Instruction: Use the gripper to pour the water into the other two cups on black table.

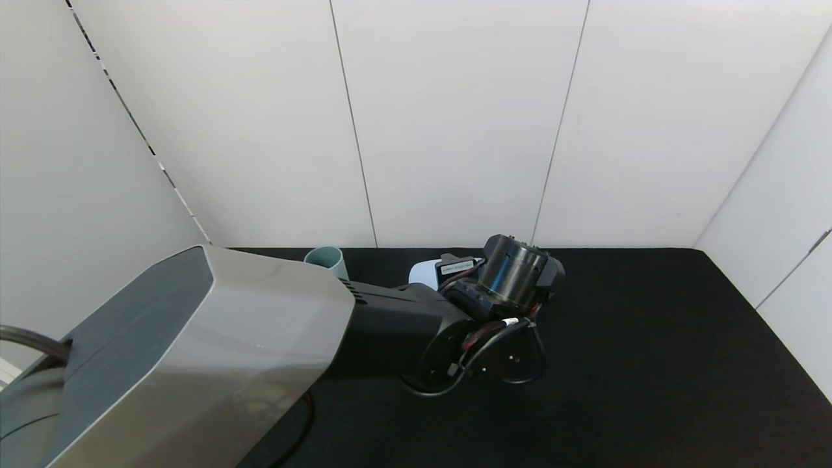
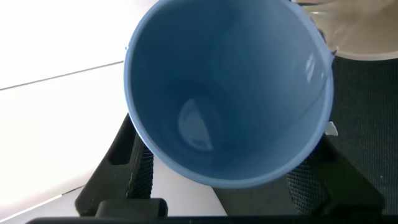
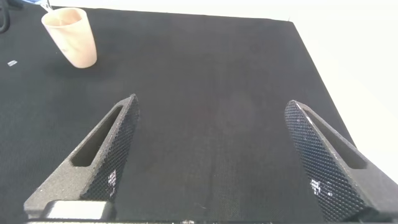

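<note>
My left gripper [image 2: 217,177] is shut on the light blue tumbler [image 2: 227,87], which is tipped on its side with its mouth toward the wrist camera. A pale sheen lies at its bottom; I cannot make out water. The cream-beige cup [image 2: 367,34] shows just beyond the blue rim. In the head view the left wrist [image 1: 513,273] hangs over the back middle of the black table [image 1: 650,364], with a bit of the blue tumbler [image 1: 422,273] showing behind it. The sage green cup [image 1: 325,258] stands at the back, left of it. My right gripper [image 3: 211,102] is open and empty over bare table.
White walls close the table at the back and on both sides. The big grey left arm [image 1: 195,351] covers the table's left front. The cream-beige cup [image 3: 69,36] also shows far off in the right wrist view. The table's right half is bare black cloth.
</note>
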`<act>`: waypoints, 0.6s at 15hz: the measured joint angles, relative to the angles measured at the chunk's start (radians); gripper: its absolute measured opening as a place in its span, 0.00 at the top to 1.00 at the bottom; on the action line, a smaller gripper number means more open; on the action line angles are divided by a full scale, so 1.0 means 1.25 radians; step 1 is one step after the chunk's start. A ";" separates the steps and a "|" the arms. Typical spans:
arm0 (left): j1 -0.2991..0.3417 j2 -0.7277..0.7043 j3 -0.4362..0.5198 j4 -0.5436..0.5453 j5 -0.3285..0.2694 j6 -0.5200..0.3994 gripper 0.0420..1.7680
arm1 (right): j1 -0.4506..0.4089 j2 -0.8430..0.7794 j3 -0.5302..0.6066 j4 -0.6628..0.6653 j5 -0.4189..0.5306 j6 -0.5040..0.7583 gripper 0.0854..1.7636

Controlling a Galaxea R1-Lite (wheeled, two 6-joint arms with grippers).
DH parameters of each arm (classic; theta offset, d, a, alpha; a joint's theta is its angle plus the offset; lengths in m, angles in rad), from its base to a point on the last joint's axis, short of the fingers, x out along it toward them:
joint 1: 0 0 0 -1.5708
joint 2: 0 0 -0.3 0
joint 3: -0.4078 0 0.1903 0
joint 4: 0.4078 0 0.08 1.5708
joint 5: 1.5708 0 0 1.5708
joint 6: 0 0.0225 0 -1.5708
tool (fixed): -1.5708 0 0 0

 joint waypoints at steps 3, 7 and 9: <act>-0.001 -0.001 0.000 -0.039 -0.001 -0.006 0.34 | 0.000 0.000 0.000 0.000 0.000 0.000 0.03; 0.001 -0.004 0.006 -0.076 -0.014 -0.034 0.34 | 0.000 0.000 0.000 0.000 0.000 0.000 0.03; 0.003 -0.005 0.006 -0.076 -0.022 -0.067 0.34 | 0.000 0.000 0.000 0.000 0.000 0.000 0.03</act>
